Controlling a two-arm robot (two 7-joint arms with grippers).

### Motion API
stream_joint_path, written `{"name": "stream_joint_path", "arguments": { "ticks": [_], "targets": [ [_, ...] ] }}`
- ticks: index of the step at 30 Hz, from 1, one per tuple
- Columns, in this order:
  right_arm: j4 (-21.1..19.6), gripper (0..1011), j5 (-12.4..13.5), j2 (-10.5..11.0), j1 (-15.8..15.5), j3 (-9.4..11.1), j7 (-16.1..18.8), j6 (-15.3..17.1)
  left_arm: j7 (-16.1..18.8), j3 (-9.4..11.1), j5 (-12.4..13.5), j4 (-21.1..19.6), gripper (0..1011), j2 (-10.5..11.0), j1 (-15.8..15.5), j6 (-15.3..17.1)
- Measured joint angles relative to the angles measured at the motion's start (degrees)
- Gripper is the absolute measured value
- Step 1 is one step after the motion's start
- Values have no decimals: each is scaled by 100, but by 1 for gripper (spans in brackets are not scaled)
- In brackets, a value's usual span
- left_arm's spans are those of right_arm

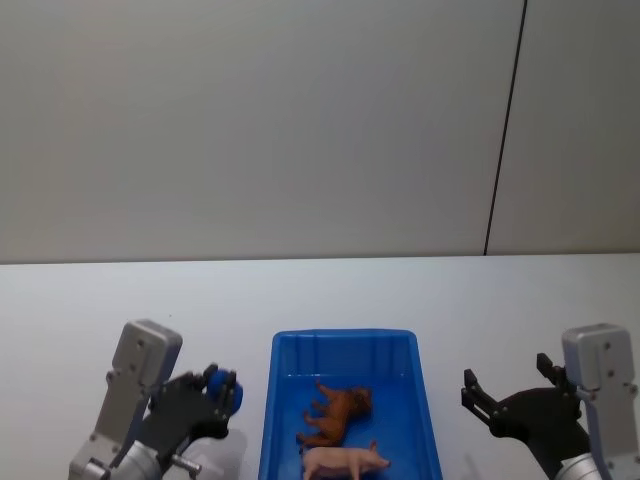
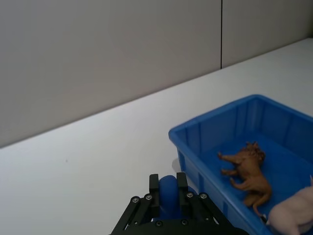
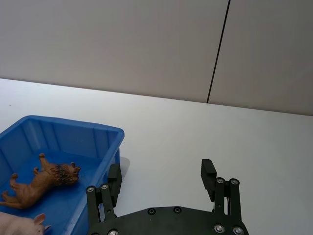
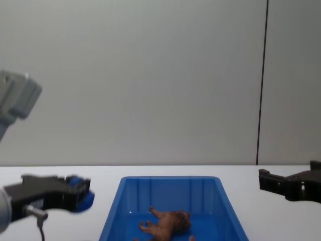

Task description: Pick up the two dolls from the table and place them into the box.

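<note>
The blue box (image 1: 343,336) stands at the table's near middle. A brown shaggy doll (image 1: 340,412) lies on its side inside it, also seen in the left wrist view (image 2: 249,174) and in the chest view (image 4: 168,223). My left gripper (image 1: 222,392) hovers just left of the box's left wall, shut on the solid blue doll (image 1: 236,398). Between the fingers the blue doll (image 2: 168,193) shows as a rounded lump. My right gripper (image 1: 505,385) hangs open and empty to the right of the box (image 3: 63,122).
A pink pig toy (image 1: 345,461) lies in the box in front of the brown doll. The white table (image 1: 320,290) runs back to a grey wall with a dark vertical seam (image 1: 505,130).
</note>
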Motion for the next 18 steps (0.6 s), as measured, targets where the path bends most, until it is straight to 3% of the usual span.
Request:
{"name": "stream_joint_path", "arguments": {
  "ticks": [10, 18],
  "targets": [
    [0, 1001, 0, 0, 0, 0, 0, 0, -241, -21, 302, -349, 156, -56, -166, -80],
    [0, 1001, 0, 0, 0, 0, 0, 0, -631, 92, 480, -416, 130, -307, -399, -122]
  ]
}}
